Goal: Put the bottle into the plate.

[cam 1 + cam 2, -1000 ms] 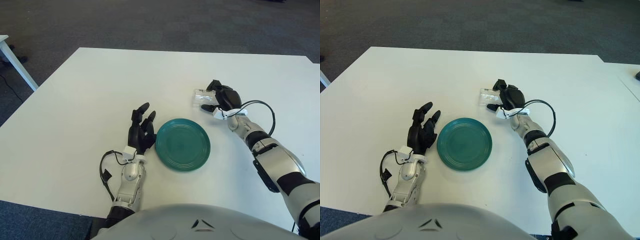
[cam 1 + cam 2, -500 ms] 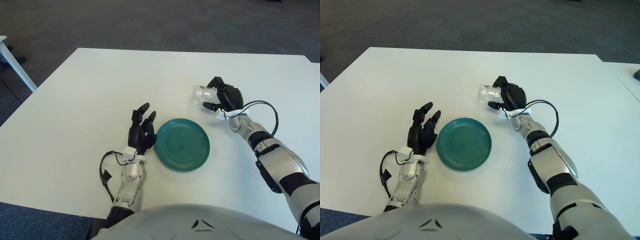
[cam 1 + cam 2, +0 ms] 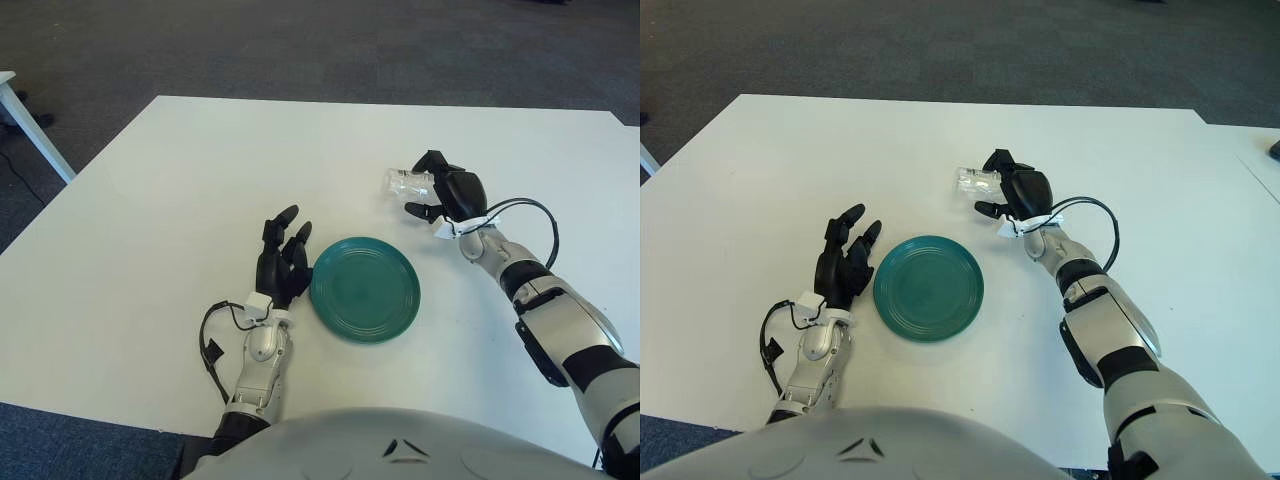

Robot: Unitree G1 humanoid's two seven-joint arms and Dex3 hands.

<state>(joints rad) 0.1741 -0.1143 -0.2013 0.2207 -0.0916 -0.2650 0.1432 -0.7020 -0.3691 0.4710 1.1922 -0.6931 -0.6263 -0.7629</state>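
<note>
One bottle point(image 3: 408, 184) apparently sits gripped in right hand point(image 3: 448, 194).

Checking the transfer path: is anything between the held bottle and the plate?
Nothing visible. The right robot hand grips the bottle, and only bare table separates it from the plate. The left robot hand shows beside the plate's left edge, outside that path.

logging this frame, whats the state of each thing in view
bottle: clear, on its side, gripped by the right hand
right hand: shut on the bottle, beyond the plate
plate: teal, nothing on it
left hand: open, just left of the plate
</note>
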